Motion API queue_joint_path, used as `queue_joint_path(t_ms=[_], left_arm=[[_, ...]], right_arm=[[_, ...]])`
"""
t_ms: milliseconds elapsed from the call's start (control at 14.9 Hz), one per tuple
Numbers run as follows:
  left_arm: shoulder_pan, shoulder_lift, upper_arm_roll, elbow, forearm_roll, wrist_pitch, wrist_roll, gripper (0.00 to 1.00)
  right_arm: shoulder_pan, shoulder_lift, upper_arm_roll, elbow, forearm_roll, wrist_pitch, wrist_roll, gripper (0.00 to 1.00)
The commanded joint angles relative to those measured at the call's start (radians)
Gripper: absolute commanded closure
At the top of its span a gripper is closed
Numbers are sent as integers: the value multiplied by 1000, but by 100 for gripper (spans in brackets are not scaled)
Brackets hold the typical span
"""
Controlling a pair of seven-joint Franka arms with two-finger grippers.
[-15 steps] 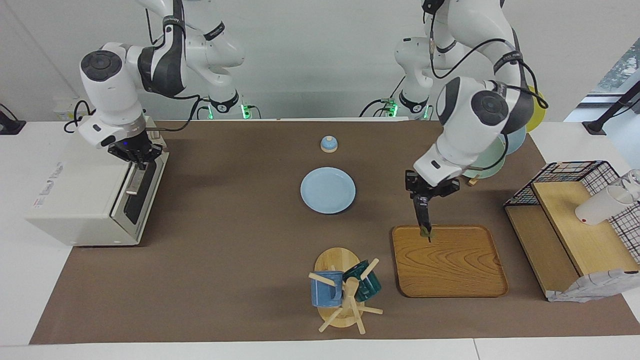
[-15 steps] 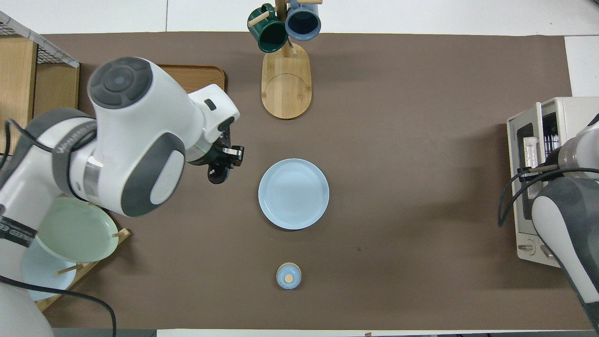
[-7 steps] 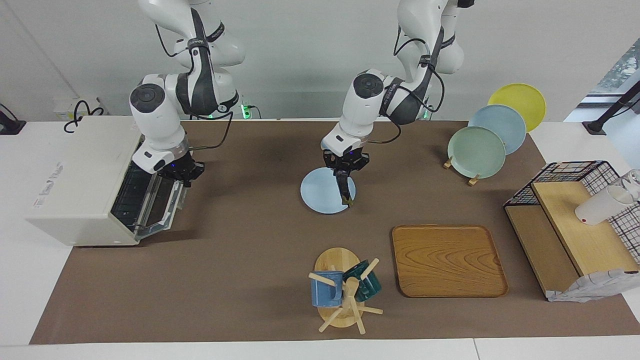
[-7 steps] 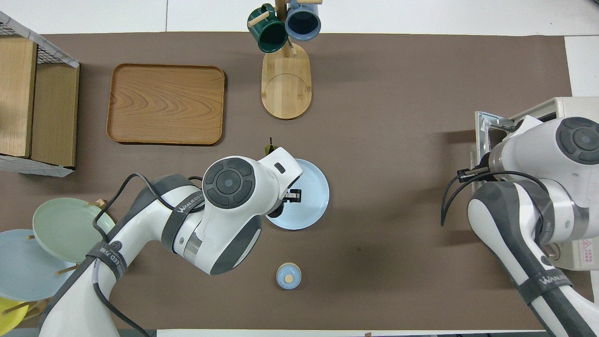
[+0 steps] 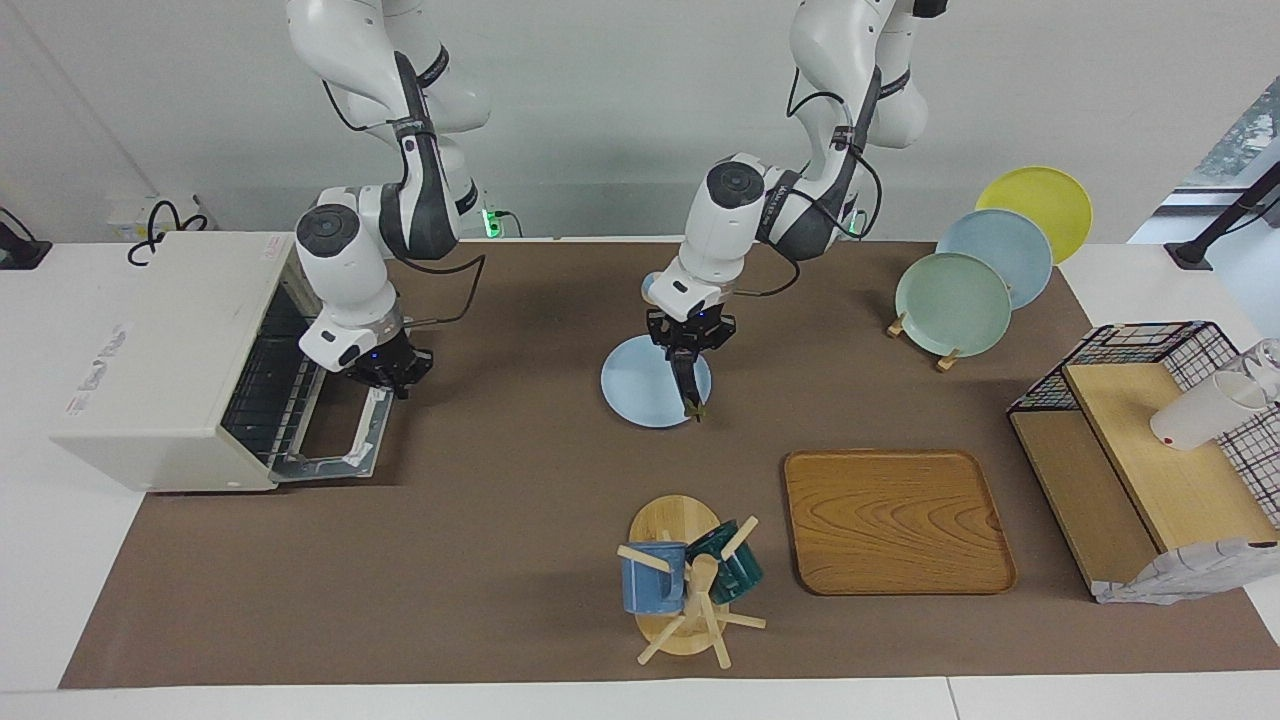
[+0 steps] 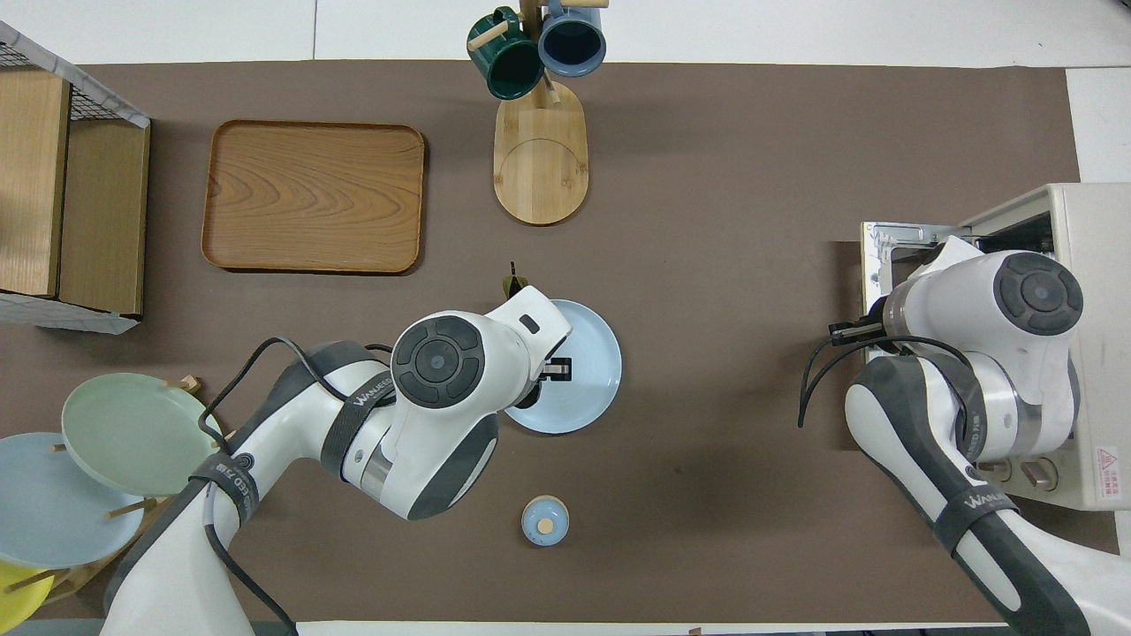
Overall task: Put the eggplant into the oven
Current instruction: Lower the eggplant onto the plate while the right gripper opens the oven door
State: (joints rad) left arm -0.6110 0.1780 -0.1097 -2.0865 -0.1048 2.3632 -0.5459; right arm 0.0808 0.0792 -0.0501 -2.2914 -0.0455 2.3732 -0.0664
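Over the blue plate (image 5: 648,385) at the worktop's centre, you have the left gripper (image 5: 688,362) clenched on the eggplant (image 5: 689,388), which is held about level in the air, its tip over the plate's rim. Taking that plate as the dial's centre in the facing view, the oven (image 5: 165,362) stands at nine o'clock, at the right arm's end of the worktop. Its door (image 5: 335,440) is dropped almost flat, and the wire rack inside shows. The right gripper (image 5: 392,377) is shut at the door's top edge; whether it pinches the handle I cannot tell.

For the step in hand, in my judgement you should set the eggplant down on the plate and let go. Lying about level as it is, it need not be tipped first.

The right arm itself stands in the way to the oven: its wrist sits in front of the mouth, so it should hold the door down from the side or withdraw. The mug stand (image 5: 678,580) at six o'clock, the wooden tray (image 5: 898,520) at four, the plate rack (image 5: 985,265) at two and the wire shelf (image 5: 1150,440) at three lie off the path to the oven.
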Motion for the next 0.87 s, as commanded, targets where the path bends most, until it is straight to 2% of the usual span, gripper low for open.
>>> queue_joint_path(t_ms=[0, 269, 740, 807], left_arm=[[-21, 11, 18, -9, -19, 39, -9, 100], [-21, 17, 18, -10, -19, 59, -9, 100], [-26, 20, 16, -15, -19, 59, -8, 100], [-27, 20, 16, -14, -19, 59, -8, 88]], right_arm=[[-38, 39, -19, 4, -10, 50, -9, 100], [19, 42, -17, 12, 50, 46, 28, 100], [151, 48, -17, 72, 50, -34, 198, 100], [163, 48, -17, 76, 52, -38, 217, 100]])
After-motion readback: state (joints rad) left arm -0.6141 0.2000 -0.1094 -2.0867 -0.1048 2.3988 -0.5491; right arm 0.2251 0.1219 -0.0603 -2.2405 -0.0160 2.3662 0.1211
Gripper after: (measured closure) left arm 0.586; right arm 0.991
